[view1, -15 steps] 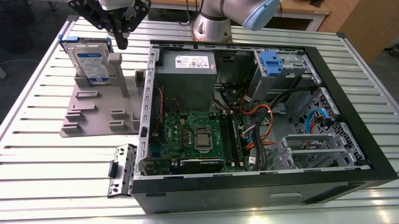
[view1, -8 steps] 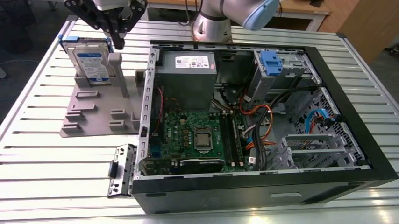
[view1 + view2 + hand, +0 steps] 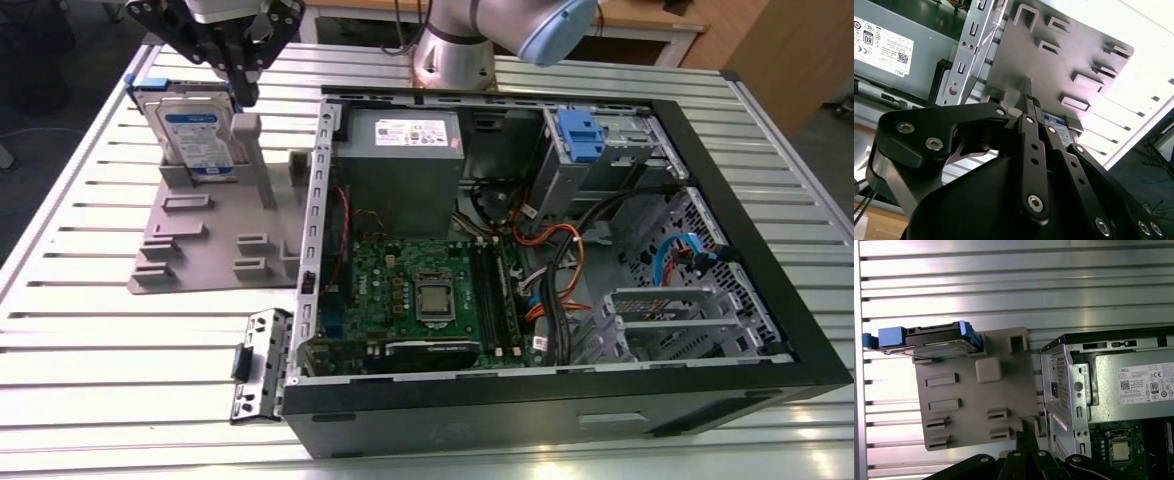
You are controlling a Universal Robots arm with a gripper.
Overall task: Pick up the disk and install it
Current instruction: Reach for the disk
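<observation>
The disk (image 3: 195,135) stands on edge in a grey plastic holder (image 3: 200,240) on the slatted table, at the exterior view's left of the open computer case (image 3: 318,200). It is silver with a white-and-blue label and blue side rails. My gripper (image 3: 244,90) hangs high above the holder, off to the case side of the disk, its fingers together with nothing between them. In the first wrist view the disk (image 3: 929,340) lies at the holder's (image 3: 974,400) far end, apart from my gripper (image 3: 1026,437). In the second wrist view my gripper (image 3: 1032,102) points at the holder (image 3: 1054,60).
Inside the case are a grey power supply (image 3: 396,165), a motherboard (image 3: 420,290), loose cables and a drive cage with a blue latch (image 3: 583,130). A loose metal bracket (image 3: 260,365) lies by the case's front corner. The arm's base (image 3: 454,50) stands behind the case.
</observation>
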